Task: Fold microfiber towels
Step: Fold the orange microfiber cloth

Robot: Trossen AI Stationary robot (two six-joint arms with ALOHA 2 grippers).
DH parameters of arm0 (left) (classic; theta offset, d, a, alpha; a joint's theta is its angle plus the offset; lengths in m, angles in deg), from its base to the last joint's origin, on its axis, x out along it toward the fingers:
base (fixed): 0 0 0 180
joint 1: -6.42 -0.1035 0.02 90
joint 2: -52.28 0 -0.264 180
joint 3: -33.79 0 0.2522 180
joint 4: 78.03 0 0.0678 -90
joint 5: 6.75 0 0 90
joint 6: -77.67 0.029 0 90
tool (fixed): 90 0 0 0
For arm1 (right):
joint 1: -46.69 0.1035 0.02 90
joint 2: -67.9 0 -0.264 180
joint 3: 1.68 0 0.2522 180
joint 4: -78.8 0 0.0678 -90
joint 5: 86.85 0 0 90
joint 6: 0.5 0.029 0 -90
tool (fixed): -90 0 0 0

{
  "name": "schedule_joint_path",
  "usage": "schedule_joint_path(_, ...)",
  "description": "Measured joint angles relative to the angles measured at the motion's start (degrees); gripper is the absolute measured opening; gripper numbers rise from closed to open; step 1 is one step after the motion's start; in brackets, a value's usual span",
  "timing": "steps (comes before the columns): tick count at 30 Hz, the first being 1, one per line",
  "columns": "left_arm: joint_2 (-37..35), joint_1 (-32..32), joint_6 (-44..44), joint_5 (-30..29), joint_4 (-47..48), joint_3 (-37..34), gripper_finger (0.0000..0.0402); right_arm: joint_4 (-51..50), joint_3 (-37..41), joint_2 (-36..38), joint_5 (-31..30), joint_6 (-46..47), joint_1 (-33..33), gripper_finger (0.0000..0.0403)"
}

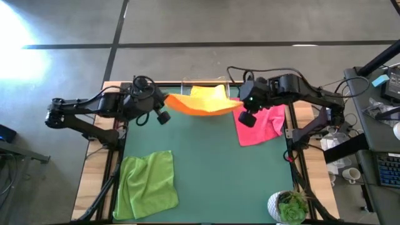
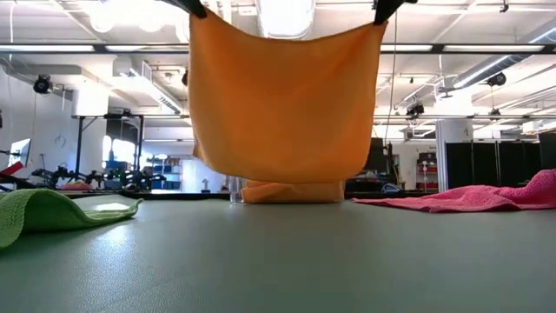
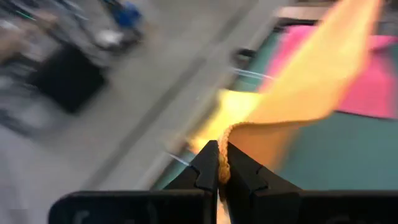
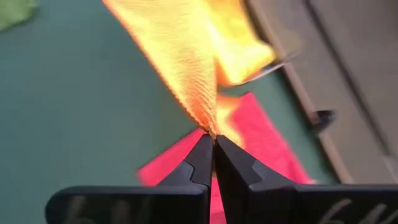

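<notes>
Green matting (image 1: 212, 162) covers the table, smooth and faintly sheened, framed by pale wood rails, with an open workshop hall of white beams and ceiling lights showing beyond its far edge in the low view. Over the far middle of the mat an orange towel (image 1: 201, 105) hangs stretched between the two arms, its long axis running from left to right across the table; in the low view it is a broad soft sheet (image 2: 282, 96) held by its two top corners, sagging slightly along the top edge, its lower hem curling clear of the mat. Its weave looks fine and fuzzy, with a ribbed nap in the right wrist view. Behind it, at the far edge, a yellow towel (image 1: 209, 92) lies in a clear bin. At the near left a lime green towel (image 1: 147, 184) lies roughly square and rumpled, one corner folded over. On the far right a hot pink towel (image 1: 261, 126) lies flat with crinkled edges, partly under the right arm. The left gripper (image 3: 219, 171) is pressed together, pinching the orange towel's left corner between its dark angular fingers. The right gripper (image 4: 214, 155) is likewise pressed together on the towel's right corner. A small potted plant (image 1: 289, 207) in a white pot stands at the near right corner.
</notes>
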Motion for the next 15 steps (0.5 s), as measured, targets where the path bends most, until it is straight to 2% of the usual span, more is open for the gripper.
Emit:
schedule_joint_path(6,-0.5,1.3,-14.5,22.2,6.2,-5.5,0.0000,-0.5,3.5,-1.9,7.1,9.0,6.4,0.0008)
schedule_joint_path(10,-0.1,4.6,-19.3,28.6,5.9,-12.6,0.0000,-0.5,8.7,-3.7,13.1,15.0,11.2,0.0008)
schedule_joint_path(15,1.0,6.3,-23.8,36.9,2.2,-20.4,0.0000,0.9,15.7,-6.2,16.6,23.5,15.3,0.0008)
